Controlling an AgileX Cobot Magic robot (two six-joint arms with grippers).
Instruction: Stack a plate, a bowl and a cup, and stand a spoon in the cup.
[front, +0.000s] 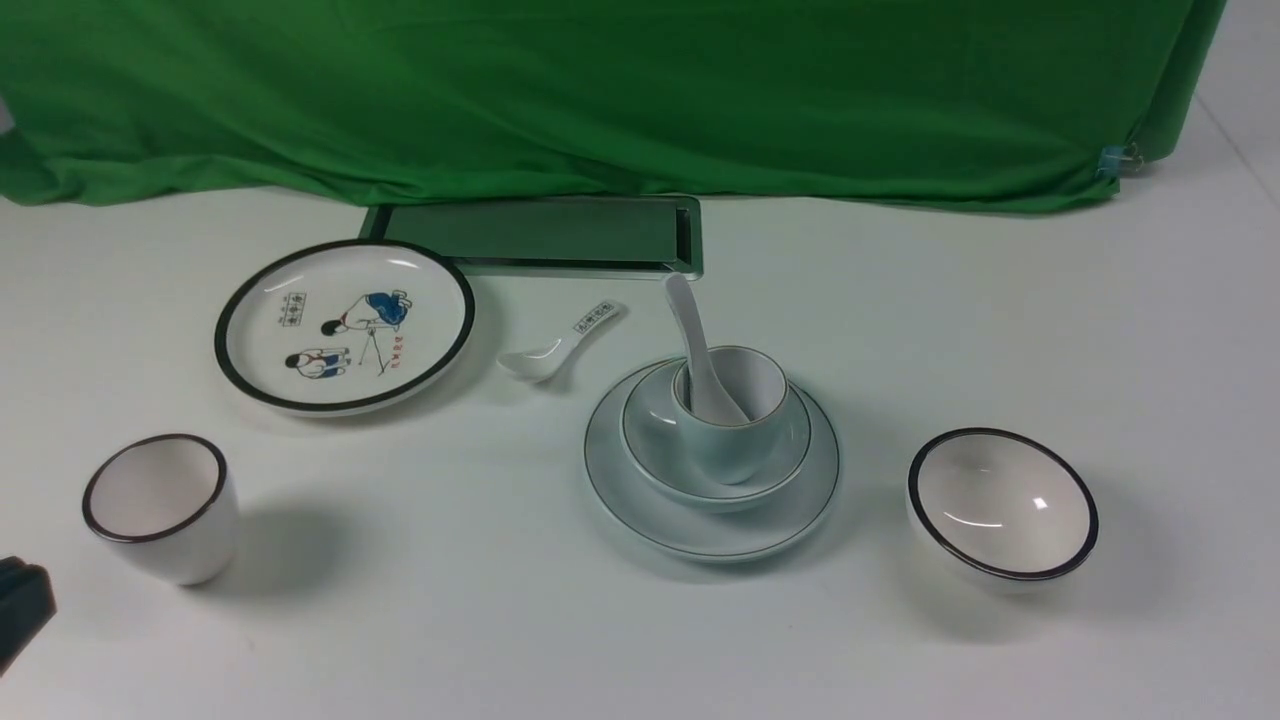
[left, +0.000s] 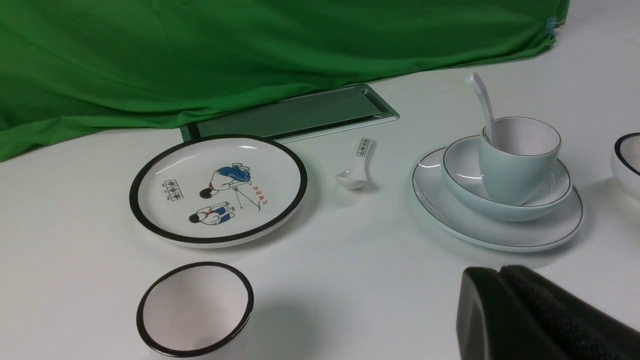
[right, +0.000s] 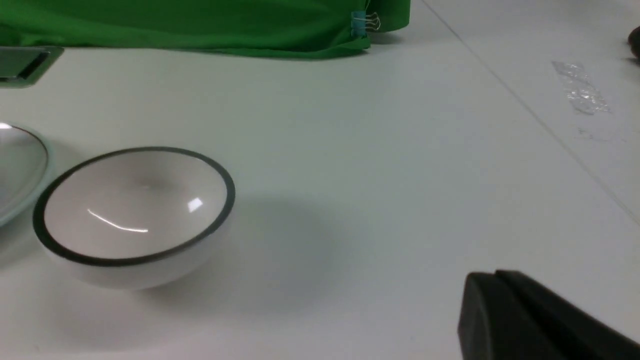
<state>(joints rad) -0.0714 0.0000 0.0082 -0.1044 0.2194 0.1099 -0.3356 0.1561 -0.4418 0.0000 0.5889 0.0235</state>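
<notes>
The pale blue-green plate (front: 700, 535) lies right of the table's middle. The matching bowl (front: 655, 445) sits on it, and the small handleless cup (front: 725, 455) stands in the bowl. The plain white spoon (front: 690, 330) stands in the cup, its handle leaning back and left. The stack also shows in the left wrist view: plate (left: 450, 220), bowl (left: 465, 172), cup (left: 515, 170), spoon (left: 482, 100). My left gripper (left: 500, 272) is shut and empty, high at the front left (front: 22, 598), well short of the stack. My right gripper (right: 495, 277) is shut and empty, right of the black-rimmed bowl.
A black-rimmed cartoon plate (front: 345, 325) and a printed-handle spoon (front: 560, 345) lie at the back left. A dark-rimmed white cup (front: 160, 505) stands at the front left, next to my left gripper. A black-rimmed white bowl (front: 1003, 505) sits right of the stack. A metal tray (front: 540, 235) lies before the green cloth.
</notes>
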